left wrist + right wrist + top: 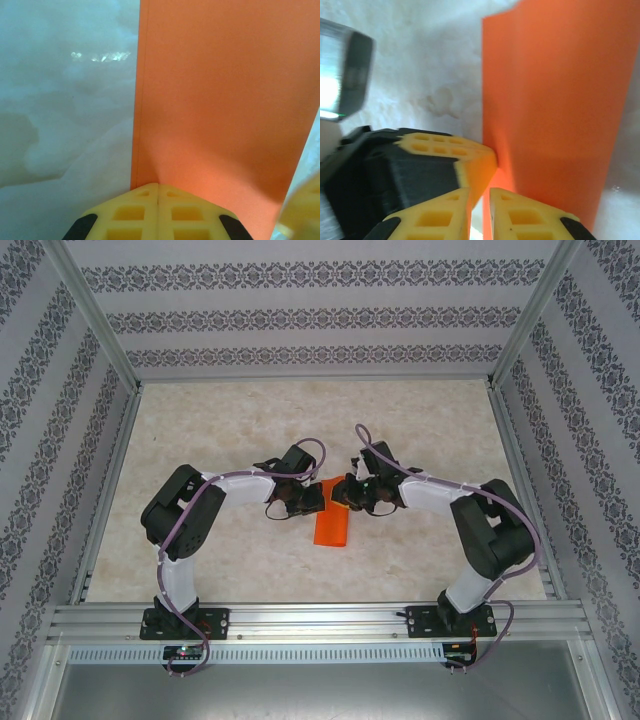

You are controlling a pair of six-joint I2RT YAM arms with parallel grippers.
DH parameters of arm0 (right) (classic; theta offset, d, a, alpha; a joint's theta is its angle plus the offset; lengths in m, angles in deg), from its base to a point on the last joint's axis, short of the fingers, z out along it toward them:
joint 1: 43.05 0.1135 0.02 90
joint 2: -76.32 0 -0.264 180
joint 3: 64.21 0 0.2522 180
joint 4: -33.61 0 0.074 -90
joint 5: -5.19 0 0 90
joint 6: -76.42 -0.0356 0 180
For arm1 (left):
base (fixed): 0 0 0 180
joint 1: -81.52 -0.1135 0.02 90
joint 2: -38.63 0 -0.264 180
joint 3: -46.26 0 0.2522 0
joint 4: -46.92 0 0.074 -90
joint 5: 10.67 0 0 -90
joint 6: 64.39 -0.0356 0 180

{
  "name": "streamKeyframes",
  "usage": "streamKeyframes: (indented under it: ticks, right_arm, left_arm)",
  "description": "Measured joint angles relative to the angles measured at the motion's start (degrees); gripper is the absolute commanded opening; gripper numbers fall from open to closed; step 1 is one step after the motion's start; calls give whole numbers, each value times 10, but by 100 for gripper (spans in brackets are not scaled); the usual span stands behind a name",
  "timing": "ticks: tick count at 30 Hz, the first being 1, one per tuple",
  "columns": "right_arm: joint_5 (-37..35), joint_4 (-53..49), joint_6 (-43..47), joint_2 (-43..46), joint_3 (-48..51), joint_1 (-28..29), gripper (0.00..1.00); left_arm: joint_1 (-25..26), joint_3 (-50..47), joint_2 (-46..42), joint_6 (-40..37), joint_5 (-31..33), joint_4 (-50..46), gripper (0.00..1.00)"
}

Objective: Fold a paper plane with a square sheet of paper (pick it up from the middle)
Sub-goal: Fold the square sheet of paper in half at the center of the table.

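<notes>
1. The square sheet of paper (332, 527) is at the middle of the surface (220, 430), between the two arms. It is bright orange and is folded to a narrow rectangle.
2. The far end of the sheet is at the two claws. The rest of it extends toward the near edge of the surface.
3. The left claw (313, 495) is closed. In the left wrist view its yellow fingers (135, 210) meet with no gap and grip the sheet (215, 100). The left side of the sheet shows a double edge there.
4. The right claw (345, 492) is just beside the left claw. In the right wrist view its jaws are narrow, with a thin gap between them (480, 200).
5. One edge of the sheet (555, 100) runs down into that gap. Whether the right claw presses on the sheet cannot be told.
6. A finger of the left claw (470, 160) touches that same edge.
</notes>
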Motion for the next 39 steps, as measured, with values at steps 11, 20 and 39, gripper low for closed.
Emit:
streamKeyframes:
  ticks: [11,20,39]
  right_arm:
    - [8,34,21,-37,39,-2,22]
    - [10,12,28,20,44,-1,24]
    - [32,103,5,17,128,-1,18]
  left_arm:
    - [0,0,0,0,0,0,0]
    - [0,0,1,0,0,0,0]
    - [0,1,1,-2,3,-3,0]
